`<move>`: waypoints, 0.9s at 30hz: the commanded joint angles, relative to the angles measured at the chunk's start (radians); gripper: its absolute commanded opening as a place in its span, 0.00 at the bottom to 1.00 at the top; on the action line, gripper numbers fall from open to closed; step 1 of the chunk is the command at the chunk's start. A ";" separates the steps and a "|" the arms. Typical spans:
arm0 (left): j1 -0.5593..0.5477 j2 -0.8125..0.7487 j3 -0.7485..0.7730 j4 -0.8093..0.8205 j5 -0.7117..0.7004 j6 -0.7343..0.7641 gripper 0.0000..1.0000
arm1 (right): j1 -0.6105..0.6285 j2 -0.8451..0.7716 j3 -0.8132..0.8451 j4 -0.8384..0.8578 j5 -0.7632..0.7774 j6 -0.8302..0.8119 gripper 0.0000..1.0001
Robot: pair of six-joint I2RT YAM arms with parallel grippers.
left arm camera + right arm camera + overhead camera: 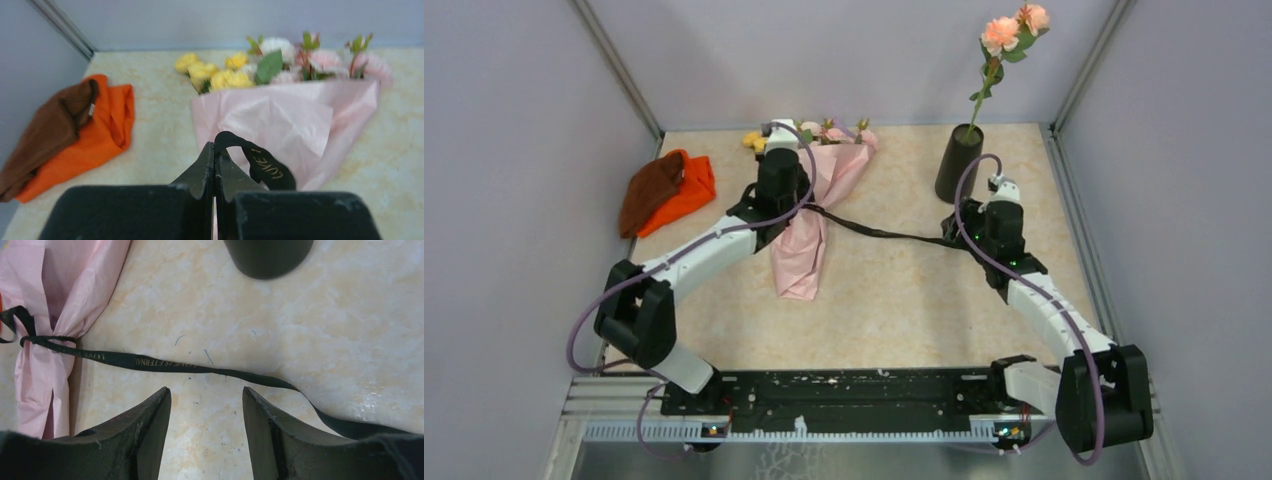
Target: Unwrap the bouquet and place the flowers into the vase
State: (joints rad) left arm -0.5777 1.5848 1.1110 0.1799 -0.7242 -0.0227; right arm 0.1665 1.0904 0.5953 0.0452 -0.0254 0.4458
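Left of the vase (958,163), the bouquet (802,250) lies on the counter (904,300). The left gripper (215,150) is clamped on its black ribbon (165,364), lettered "LOVE IS ETERNAL". The right gripper (206,396), just beside the vase, stands half open and empty.

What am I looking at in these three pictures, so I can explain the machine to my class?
These are two robot arms bolted at a table's edge, each ending in a two-finger gripper. One picture looks down from above; the other two come from cameras on the wrists. On the table are a bouquet in pink paper, an orange-and-brown cloth, and a black vase holding one flowering stem. The left gripper is shut on a loop of the bouquet's black ribbon. The right gripper is open, holding nothing; the ribbon's loose end runs across the table ahead of its fingers.
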 commanded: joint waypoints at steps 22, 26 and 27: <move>0.010 -0.187 -0.064 -0.095 -0.461 -0.091 0.98 | 0.370 0.503 0.367 0.118 0.125 -0.060 0.55; 0.021 -0.151 -0.054 -0.055 -0.348 -0.118 0.99 | 0.380 0.590 0.511 0.053 0.072 -0.102 0.55; 0.029 -0.130 -0.037 -0.050 -0.299 -0.128 0.99 | 0.386 0.614 0.544 0.042 0.057 -0.114 0.55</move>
State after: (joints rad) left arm -0.5686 1.4059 1.0447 0.1204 -1.1423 -0.0799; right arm 0.5350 1.6421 0.9909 0.0994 0.0532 0.3954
